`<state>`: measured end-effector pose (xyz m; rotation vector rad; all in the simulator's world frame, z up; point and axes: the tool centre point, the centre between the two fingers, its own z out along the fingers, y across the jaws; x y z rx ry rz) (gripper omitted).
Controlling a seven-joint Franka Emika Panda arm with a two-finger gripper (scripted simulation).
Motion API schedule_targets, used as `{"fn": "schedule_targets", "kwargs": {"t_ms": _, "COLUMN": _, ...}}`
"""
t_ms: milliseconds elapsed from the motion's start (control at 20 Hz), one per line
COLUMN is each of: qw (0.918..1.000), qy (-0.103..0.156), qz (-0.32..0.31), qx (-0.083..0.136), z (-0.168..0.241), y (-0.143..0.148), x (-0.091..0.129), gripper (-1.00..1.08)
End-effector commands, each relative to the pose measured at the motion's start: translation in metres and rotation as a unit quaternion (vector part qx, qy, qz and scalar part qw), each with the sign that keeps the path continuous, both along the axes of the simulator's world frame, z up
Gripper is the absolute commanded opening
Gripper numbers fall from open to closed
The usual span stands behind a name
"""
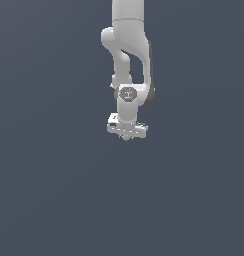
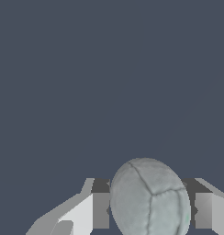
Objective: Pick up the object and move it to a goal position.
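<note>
Plain dark slate-blue backdrop (image 1: pixel 44 200); uniform, featureless.

Ball (image 2: pixel 150 199): pale grey-blue, matte, with dark seam lines dividing its surface into panels; partly cut off by the frame edge. Gripper (image 2: pixel 152 211): two fingers (image 2: pixel 101 210), grey with lighter outer faces, flank the ball, one at each side, pressed against it. Background: plain, uniform dark slate-blue surface, featureless.
</note>
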<state>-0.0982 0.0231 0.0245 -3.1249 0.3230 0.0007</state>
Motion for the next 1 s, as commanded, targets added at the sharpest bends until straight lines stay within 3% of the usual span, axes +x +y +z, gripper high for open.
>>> {"fn": "schedule_targets", "kwargs": {"t_ms": 0, "qw": 1.0000, "qy": -0.001, "qz": 0.000, "qx": 0.000, "z": 0.005, "y": 0.000, "x": 0.000, "gripper": -1.00}}
{"fn": "schedule_targets", "kwargs": {"t_ms": 450, "qw": 1.0000, "qy": -0.001, "qz": 0.000, "qx": 0.000, "z": 0.050, "y": -0.004, "x": -0.002, "gripper": -1.00}}
{"fn": "schedule_targets", "kwargs": {"t_ms": 950, "qw": 1.0000, "qy": 0.000, "qz": 0.000, "qx": 0.000, "z": 0.144, "y": -0.012, "x": -0.007, "gripper": -1.00}}
